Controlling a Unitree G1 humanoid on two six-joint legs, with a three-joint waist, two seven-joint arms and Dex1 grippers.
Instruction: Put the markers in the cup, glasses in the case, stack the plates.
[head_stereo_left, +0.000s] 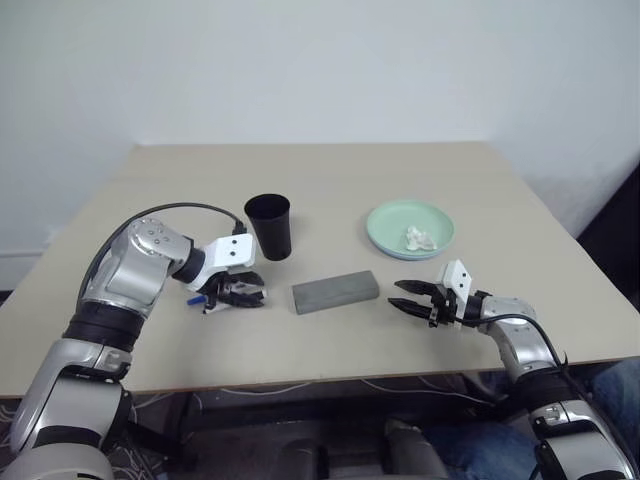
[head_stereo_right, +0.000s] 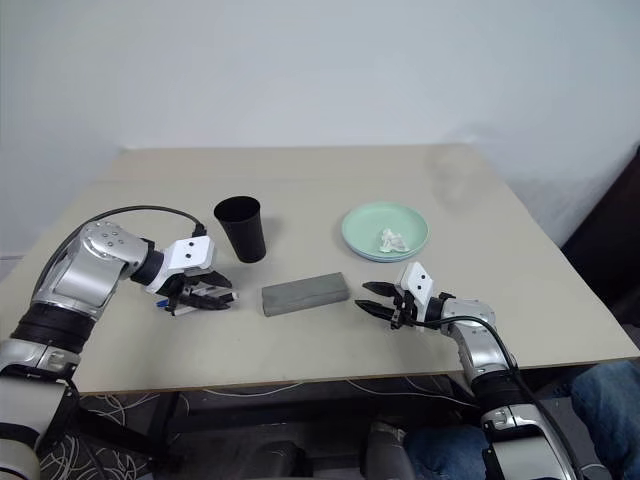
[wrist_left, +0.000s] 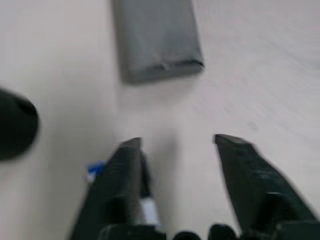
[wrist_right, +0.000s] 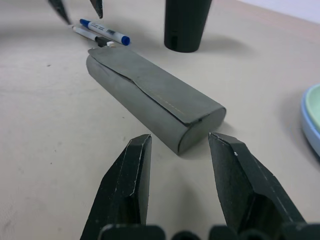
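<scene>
**Cup standing, case shut, markers out on the bench**

Black cup (head_stereo_left: 269, 226) upright. Two markers (wrist_right: 104, 33) lying on bench (head_stereo_left: 330, 170) beside grey case (head_stereo_left: 335, 291). Green plate (head_stereo_left: 410, 228) stacked on blue, tissue (head_stereo_left: 417, 237) inside. Left gripper (head_stereo_left: 247, 294) over markers, jaws spread. Right gripper (head_stereo_left: 404, 296) facing case, jaws spread, empty.

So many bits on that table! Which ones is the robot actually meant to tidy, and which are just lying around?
Part of the job:
- markers, lying beside the left gripper
- black cup
- grey case, shut
- plates, mint green stacked on light blue

Just lying about:
- crumpled white tissue, on the top plate
</scene>
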